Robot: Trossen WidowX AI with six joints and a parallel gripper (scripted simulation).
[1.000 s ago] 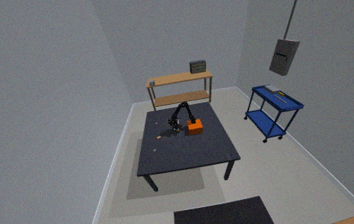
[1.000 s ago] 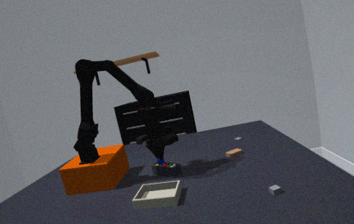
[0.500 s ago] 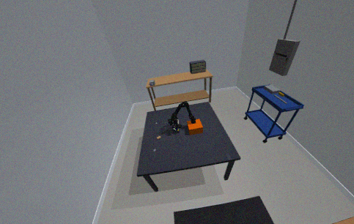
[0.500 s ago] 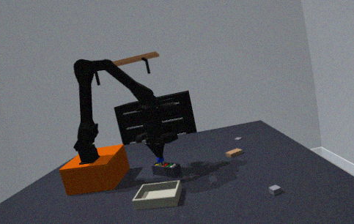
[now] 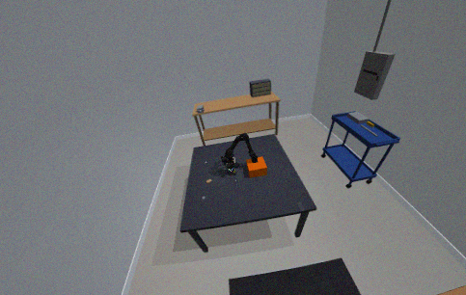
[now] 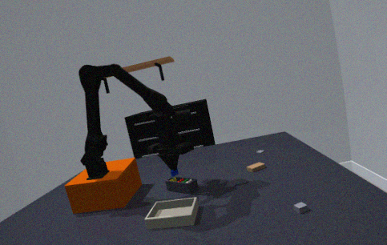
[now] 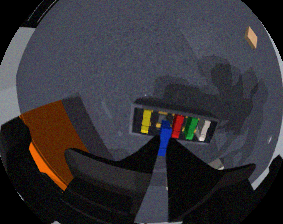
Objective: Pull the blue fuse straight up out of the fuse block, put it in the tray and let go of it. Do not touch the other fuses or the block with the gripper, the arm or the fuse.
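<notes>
Gripper (image 6: 173, 168) points straight down over the fuse block (image 6: 181, 184), jaws clenched on the blue fuse (image 6: 173, 173). In ext. view the fuse hangs at the fingertips, its lower end just above the block's top edge; gap is small and I cannot tell for certain whether it is fully free of its slot. Wrist view: blue fuse (image 7: 164, 137) sits between the two dark fingers, its tip over the block (image 7: 172, 124), between the yellow fuse (image 7: 146, 121) and the red fuse (image 7: 178, 127). Green fuse (image 7: 190, 128) and a pale one at the far end remain seated in the row.

Tray (image 6: 171, 212), light-coloured w/ raised walls, lies on the dark table (image 6: 336, 192) near the block on the camera side, apart from it. Nothing visible inside the tray.

Arm base stands on an orange box (image 6: 104, 189), left of block in ext. view. Small tan block (image 6: 255, 166) and small grey cube (image 6: 300, 206) lie well apart to the right. Top view too distant for fuse detail; gripper (image 5: 231, 168) beside orange box (image 5: 257, 168).
</notes>
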